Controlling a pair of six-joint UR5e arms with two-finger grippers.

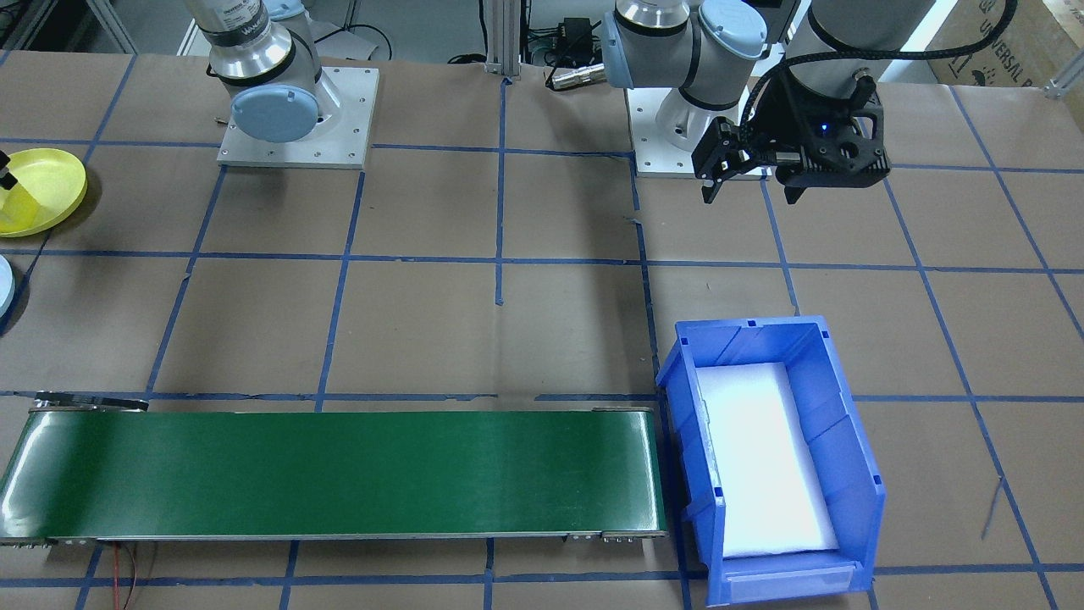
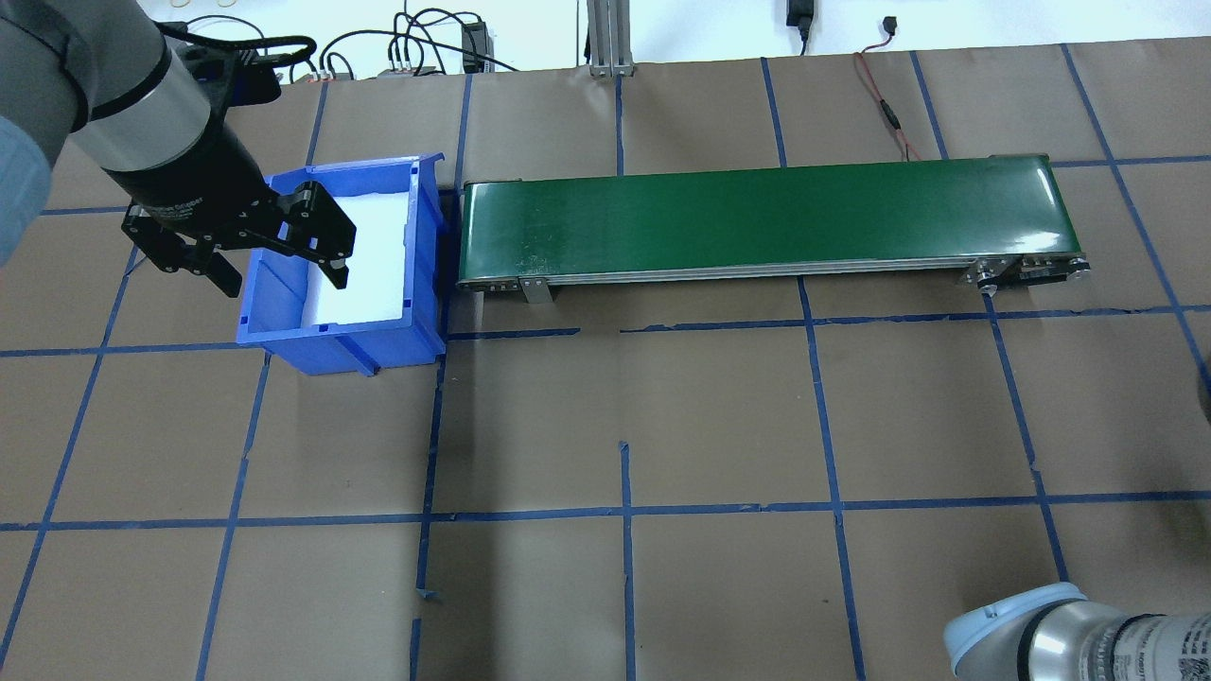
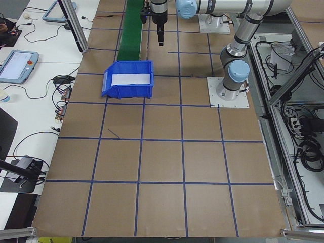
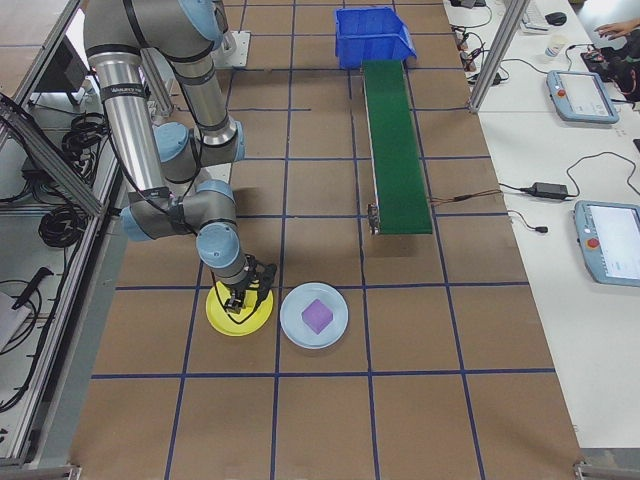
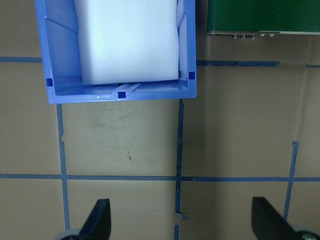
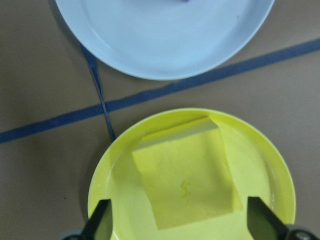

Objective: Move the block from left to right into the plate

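Block [image 6: 186,176]: yellow, lying in the yellow plate [image 6: 107,175].
Right gripper [image 6: 182,220]: fingers spread wide, holding nothing.
Left gripper [image 5: 182,222]: fingers spread, holding nothing, near blue bin [image 5: 120,92].

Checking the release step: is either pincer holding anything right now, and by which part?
Nothing is held. The right pincer is open above the yellow block lying in the yellow plate; the left pincer is open over bare table.

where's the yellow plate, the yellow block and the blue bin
yellow plate [image 6: 106,175]: right wrist view, left inner rim
yellow block [image 6: 186,177]: right wrist view, top face
blue bin [image 2: 284,301]: overhead view, left wall
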